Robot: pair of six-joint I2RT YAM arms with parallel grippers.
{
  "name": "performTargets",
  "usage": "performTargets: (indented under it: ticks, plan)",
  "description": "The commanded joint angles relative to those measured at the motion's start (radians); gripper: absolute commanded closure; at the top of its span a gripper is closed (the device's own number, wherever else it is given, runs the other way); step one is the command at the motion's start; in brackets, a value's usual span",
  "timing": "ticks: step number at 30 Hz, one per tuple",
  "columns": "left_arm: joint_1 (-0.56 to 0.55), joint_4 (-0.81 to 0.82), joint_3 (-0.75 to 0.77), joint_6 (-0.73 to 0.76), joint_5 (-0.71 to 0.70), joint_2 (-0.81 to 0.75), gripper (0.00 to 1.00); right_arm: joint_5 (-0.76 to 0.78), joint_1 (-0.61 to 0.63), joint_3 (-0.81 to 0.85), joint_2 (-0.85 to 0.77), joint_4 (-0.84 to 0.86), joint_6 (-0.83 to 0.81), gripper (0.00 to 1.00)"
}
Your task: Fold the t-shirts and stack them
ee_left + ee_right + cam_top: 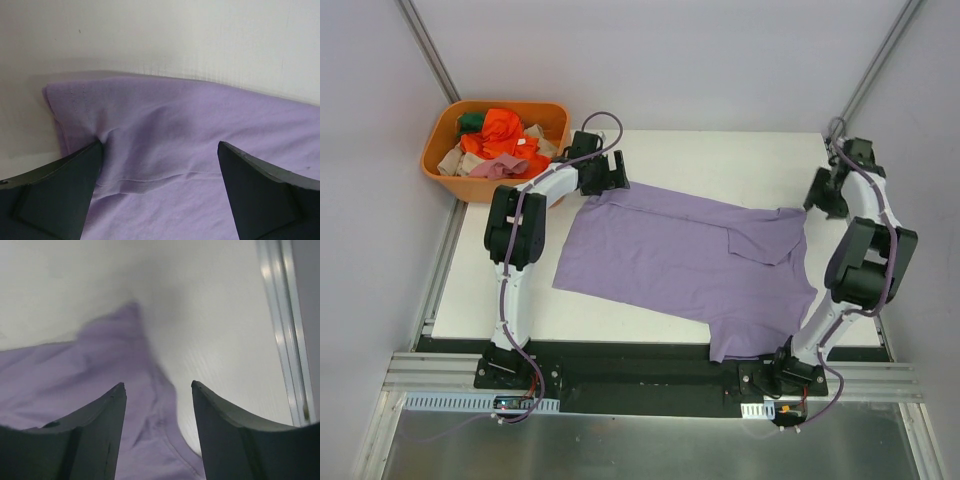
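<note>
- T-shirt (690, 265), plain purple, lies spread on the white bench (720, 155) with one pincer at each of its two far corners.
- Left pincer (617, 182) stands wide open and grips nothing. In its wrist view (160, 147) the two dark fingers (60, 190) straddle the far-left corner of the T-shirt (175, 115). The cloth puckers slightly beside the left-hand tip.
- Whether that tip presses on the cloth I cannot tell.
- Right pincer (814, 203) is open too, its gap narrower, and it also grips nothing. In its wrist view (158, 385) a pointed corner of the T-shirt (75, 370) lies below and between the fingers (85, 440), running up to the left of the gap.
- Bare bench (210, 305) fills the rest of that view, with a metal rail (285, 330) along the right side.
- Between the two pincers the far edge of the T-shirt runs slantwise across the bench, higher at the left arm's end.
- One flap (760, 240) near the right pincer is folded back over the body of the cloth.
- The near-right end of the T-shirt hangs over the near edge of the bench, onto the black base plate (620, 385), close to the right arm's base.
- An orange basket (435, 150) sits at the far-left corner, just to the left of the left pincer. It holds crumpled clothes (500, 128) in orange, green, pink and beige.
</note>
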Motion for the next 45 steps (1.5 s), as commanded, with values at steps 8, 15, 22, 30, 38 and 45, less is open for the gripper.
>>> performTargets:
  ticks: [8,15,22,30,38,45]
  plan:
    - [-0.006,-0.075,-0.015,0.033,-0.153,-0.059,0.01,-0.038,0.219,0.423,0.307,-0.134,-0.399,0.46]
    - [-0.008,-0.116,0.036,0.062,-0.215,-0.016,0.01,-0.009,0.217,0.443,0.385,-0.197,-0.446,0.61]
    - [-0.008,-0.126,0.049,0.062,-0.216,0.002,0.01,0.091,0.213,0.436,0.402,-0.156,-0.368,0.97]
    - [-0.008,-0.132,0.045,0.061,-0.215,0.007,0.01,0.011,0.202,0.348,0.281,-0.065,-0.302,0.94]
    - [-0.008,-0.133,0.04,0.056,-0.233,-0.003,0.01,0.111,0.181,0.183,0.062,-0.065,-0.109,0.83]
    - [-0.017,-0.133,0.039,0.051,-0.247,-0.044,0.01,0.091,0.184,-0.164,-0.207,-0.047,0.081,0.65]
